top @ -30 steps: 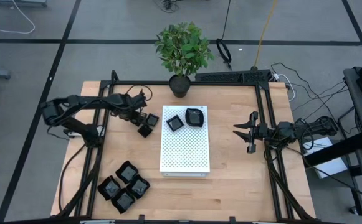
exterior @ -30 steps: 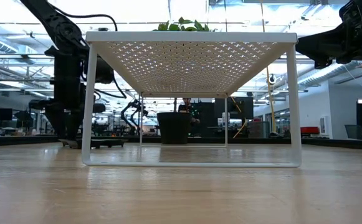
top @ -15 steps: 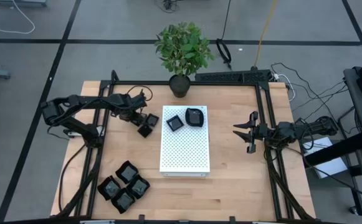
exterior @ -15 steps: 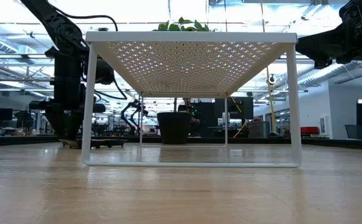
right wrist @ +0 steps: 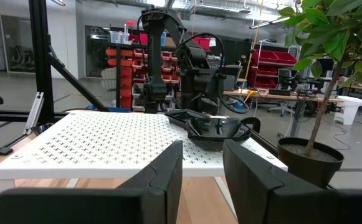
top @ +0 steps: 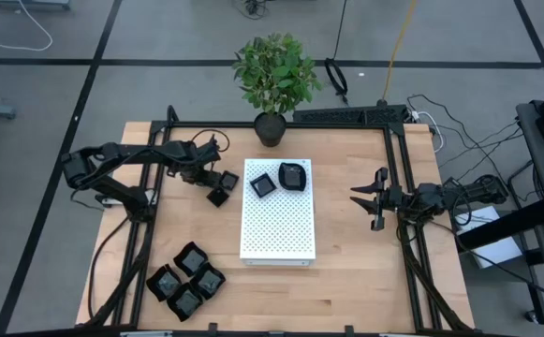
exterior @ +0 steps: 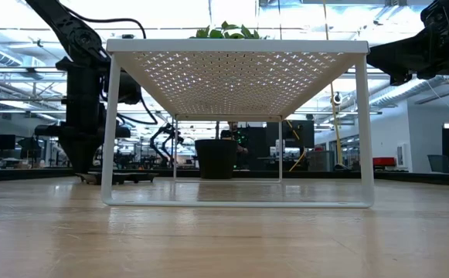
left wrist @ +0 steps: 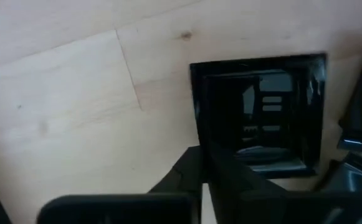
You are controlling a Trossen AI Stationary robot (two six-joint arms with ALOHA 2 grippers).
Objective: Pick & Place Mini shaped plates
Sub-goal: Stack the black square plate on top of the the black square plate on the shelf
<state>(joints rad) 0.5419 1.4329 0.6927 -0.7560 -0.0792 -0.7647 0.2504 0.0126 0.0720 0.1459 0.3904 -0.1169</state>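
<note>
Your left gripper [top: 218, 187] is clamping its fingers on a small square plate's [left wrist: 258, 112] near rim, plate sitting on the table at the white board's [top: 277, 225] nine o'clock, right gripper [top: 365, 198] waiting half-parted at three o'clock.

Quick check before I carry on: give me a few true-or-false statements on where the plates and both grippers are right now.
1. Two plates sit on the white board. True.
2. The left gripper is over the board. False: it is down at a small square plate on the table, beside the board, and shut.
3. A group of four plates lies near the table's front left corner. True.
4. The right gripper holds a plate. False: it hangs empty beside the board.
</note>
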